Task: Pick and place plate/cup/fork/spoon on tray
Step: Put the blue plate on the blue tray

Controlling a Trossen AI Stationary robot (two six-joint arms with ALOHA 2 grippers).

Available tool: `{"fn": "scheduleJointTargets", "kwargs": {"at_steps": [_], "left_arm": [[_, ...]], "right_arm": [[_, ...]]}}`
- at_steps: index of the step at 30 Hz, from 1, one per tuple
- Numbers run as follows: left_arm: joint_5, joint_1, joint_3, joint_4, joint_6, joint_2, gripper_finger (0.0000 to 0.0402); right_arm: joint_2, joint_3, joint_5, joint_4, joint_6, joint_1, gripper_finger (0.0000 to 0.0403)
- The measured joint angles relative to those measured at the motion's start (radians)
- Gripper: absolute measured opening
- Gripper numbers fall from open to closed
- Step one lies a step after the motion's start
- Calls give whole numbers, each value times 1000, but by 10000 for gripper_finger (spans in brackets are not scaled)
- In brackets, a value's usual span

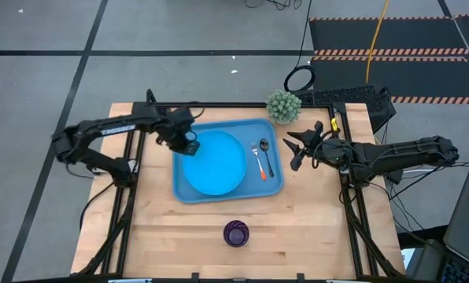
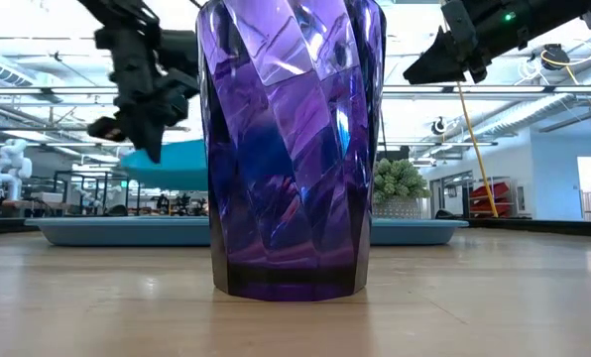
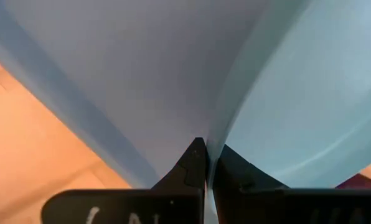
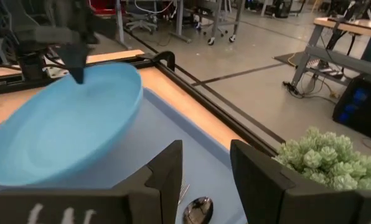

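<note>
Over the tray (image 1: 189, 189), left gripper (image 1: 189, 146) pinched on tilted plate (image 1: 215, 163) rim.

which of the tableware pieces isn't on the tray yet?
The cup. It stands alone on the bare wood near the table's front edge, while the plate, fork and spoon are all over the tray.

1. The round, smooth plate (image 1: 213, 163) is bright sky-blue.
2. The rectangular plastic tray (image 1: 275, 187) is medium blue.
3. The small glossy faceted cup (image 1: 236, 233) is dark purple.
4. The fork (image 1: 259, 161) has an orange handle and silver tines.
5. The wooden counter (image 1: 313, 224) is light tan.
6. The small bushy plant (image 1: 283, 106) is pale green.
</note>
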Motion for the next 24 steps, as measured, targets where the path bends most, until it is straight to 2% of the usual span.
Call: {"fn": "scheduleJointTargets", "kwargs": {"at_steps": [10,14,18,24], "left_arm": [[-17,53,178,-7,130,245,6],[-36,68,186,-60,180,308,6],[-34,84,186,-34,219,353,6],[-40,102,186,23,258,374,28]], "right_arm": [[0,0,0,2,-34,0,130],[0,0,-1,-9,-34,0,130],[0,0,-1,-10,-34,0,130],[0,0,-1,-8,-37,0,130]]}}
